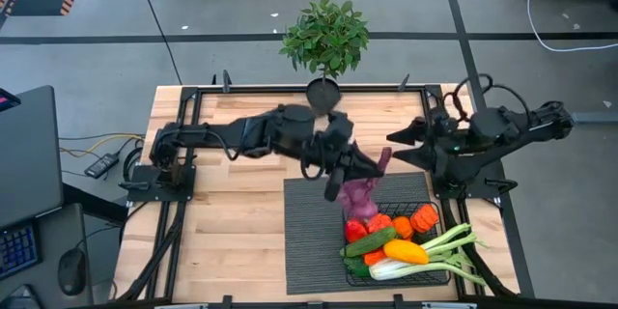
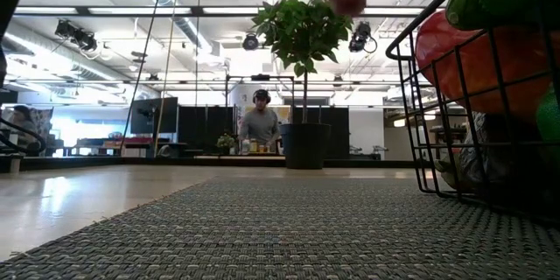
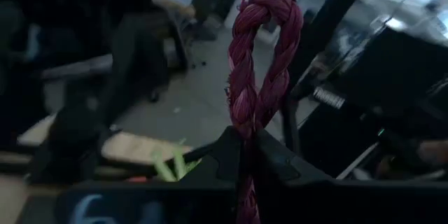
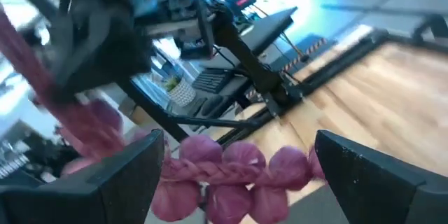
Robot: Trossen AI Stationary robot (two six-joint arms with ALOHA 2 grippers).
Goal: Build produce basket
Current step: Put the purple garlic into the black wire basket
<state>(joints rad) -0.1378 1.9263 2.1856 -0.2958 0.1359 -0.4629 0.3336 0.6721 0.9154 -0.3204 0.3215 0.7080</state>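
The purple onions (image 1: 361, 196) hung by their braided stem (image 3: 260, 63) from the left gripper (image 1: 370, 167), pinched tight, just above the basket (image 1: 435, 272) of produce on the mat (image 1: 314, 237); the right gripper (image 1: 401, 145) hovered nearby, fingers wide

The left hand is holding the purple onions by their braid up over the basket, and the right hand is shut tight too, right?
Not quite. The right hand is open, as the right wrist view shows. The left hand does hold the purple onions by their braid above the basket.
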